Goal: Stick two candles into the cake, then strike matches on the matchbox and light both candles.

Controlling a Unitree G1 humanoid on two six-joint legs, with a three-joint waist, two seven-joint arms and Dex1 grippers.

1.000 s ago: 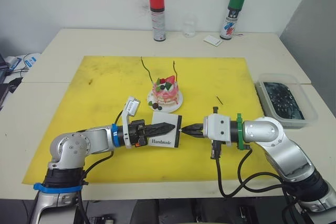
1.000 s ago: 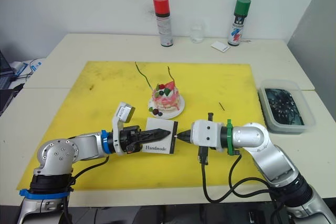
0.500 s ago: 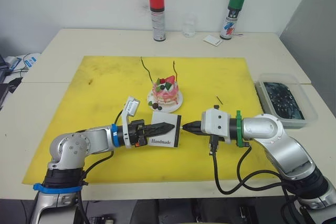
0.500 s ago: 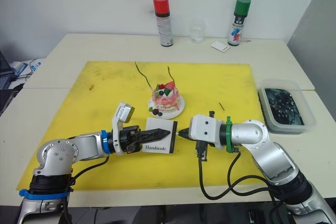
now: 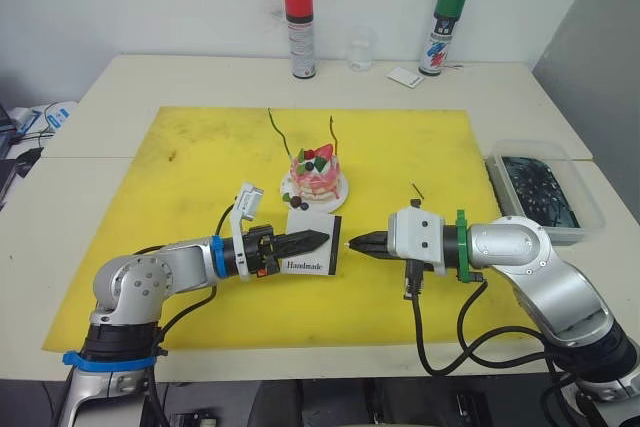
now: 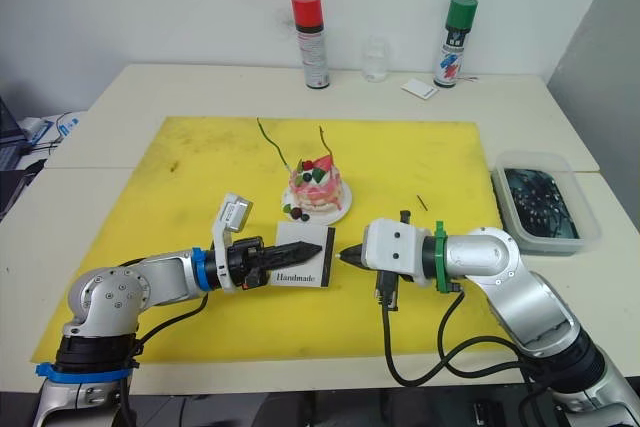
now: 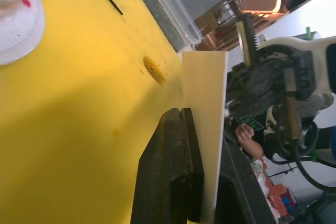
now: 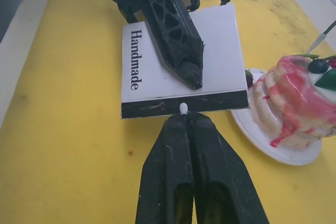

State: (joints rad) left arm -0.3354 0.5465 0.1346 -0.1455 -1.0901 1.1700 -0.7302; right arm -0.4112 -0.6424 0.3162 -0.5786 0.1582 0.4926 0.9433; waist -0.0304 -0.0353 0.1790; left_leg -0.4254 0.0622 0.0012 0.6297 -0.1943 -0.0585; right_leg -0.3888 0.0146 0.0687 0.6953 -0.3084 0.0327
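At left of centre in the left eye view, the left claw (image 5: 312, 239) is clenched on the matchbox (image 5: 312, 254), holding it tilted just off the yellow mat (image 5: 180, 177). Right of it, the right claw (image 5: 354, 243) pinches a match (image 8: 183, 108), whose white tip is just short of the box's black strip. Above, at frame centre, the cake (image 5: 317, 172) carries both candles (image 5: 277, 131).

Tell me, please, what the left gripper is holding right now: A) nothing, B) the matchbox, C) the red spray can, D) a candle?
B: the left gripper is shut on the white matchbox marked "Handmade", holding it raised over the yellow mat, its black strip turned toward the right gripper, which pinches a match near that strip.
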